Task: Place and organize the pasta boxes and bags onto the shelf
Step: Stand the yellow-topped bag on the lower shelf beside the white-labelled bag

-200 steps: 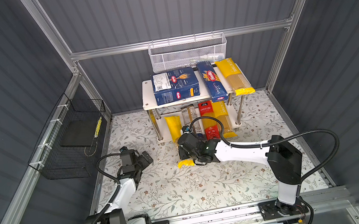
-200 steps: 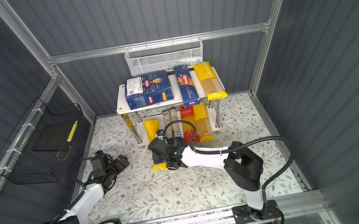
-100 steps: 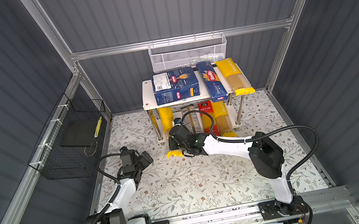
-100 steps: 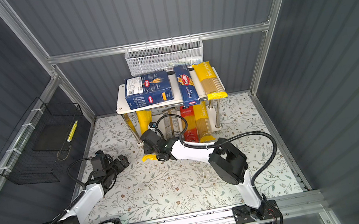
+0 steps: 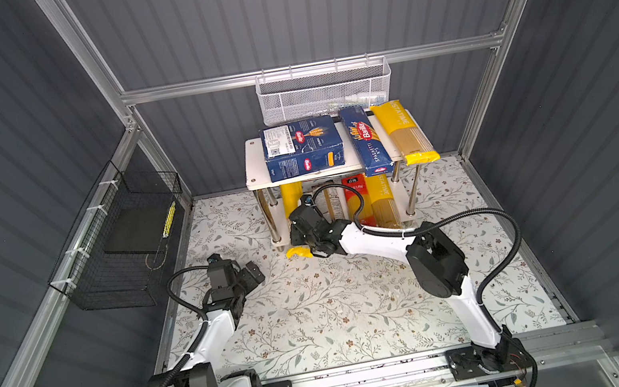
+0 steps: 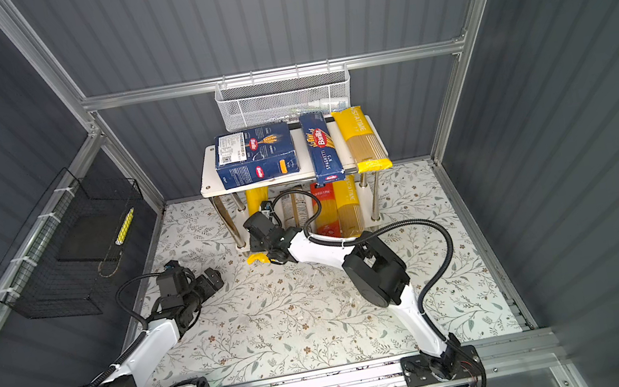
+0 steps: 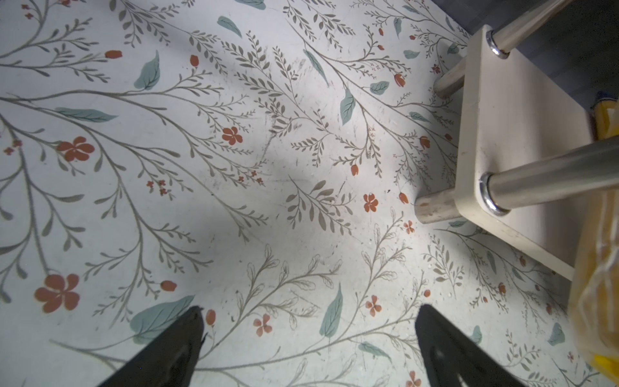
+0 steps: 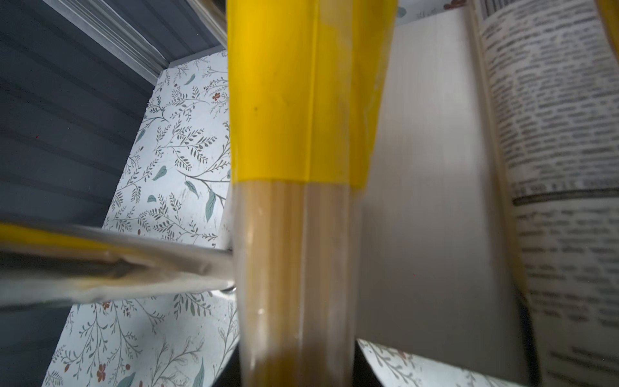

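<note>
The right gripper [image 5: 306,244] pinches a yellow-ended clear spaghetti packet [image 8: 294,207] lying partly on the lower board of the white chrome-legged shelf [image 5: 255,166]. The left gripper [image 7: 310,323] is spread above the floral counter [image 7: 201,167].

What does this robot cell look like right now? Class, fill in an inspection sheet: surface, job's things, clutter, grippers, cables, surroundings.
Surface: floral tabletop, lightly scuffed.
Job's things: shelf; the top tier carries the wide box, spaghetti box and top yellow packet. The lower tier holds the labelled clear packet, red packet and lower yellow packet. The held yellow packet is partly slid in beside them.
Clutter: nothing seen.
Grippers: right gripper shut on the held yellow packet, near its outer end; left gripper open over bare tabletop.
Cables: black cables arc off both arms, no snag seen.
Surroundings: white mesh basket on the back rail; black wire basket on the side wall.
</note>
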`<state>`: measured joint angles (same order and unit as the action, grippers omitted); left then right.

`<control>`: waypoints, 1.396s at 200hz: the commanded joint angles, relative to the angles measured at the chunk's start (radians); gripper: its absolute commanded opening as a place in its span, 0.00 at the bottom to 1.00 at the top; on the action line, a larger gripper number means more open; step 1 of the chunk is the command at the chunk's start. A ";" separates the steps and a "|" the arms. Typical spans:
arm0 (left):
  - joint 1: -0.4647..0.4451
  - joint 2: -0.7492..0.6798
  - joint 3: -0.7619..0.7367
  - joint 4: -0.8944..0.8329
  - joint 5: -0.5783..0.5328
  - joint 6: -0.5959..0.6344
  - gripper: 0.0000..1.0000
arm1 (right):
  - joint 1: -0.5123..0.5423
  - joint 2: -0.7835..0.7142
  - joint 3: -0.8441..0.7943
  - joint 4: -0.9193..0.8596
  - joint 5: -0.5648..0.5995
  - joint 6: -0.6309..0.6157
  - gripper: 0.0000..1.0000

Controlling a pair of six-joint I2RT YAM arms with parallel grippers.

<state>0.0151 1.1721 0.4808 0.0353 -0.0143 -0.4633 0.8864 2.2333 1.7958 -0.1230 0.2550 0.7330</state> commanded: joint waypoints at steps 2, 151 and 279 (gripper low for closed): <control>0.008 -0.001 -0.009 0.011 0.016 0.004 1.00 | -0.004 -0.006 0.101 0.099 0.031 -0.032 0.20; 0.008 -0.049 -0.002 -0.014 0.008 0.013 1.00 | -0.040 0.035 0.120 0.055 0.025 -0.021 0.31; 0.007 -0.058 -0.002 -0.016 0.014 0.010 1.00 | -0.033 -0.023 0.061 0.036 0.032 -0.049 0.49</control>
<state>0.0151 1.1316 0.4808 0.0387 -0.0059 -0.4633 0.8478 2.2772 1.8832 -0.0792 0.2626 0.7116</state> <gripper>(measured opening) 0.997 0.482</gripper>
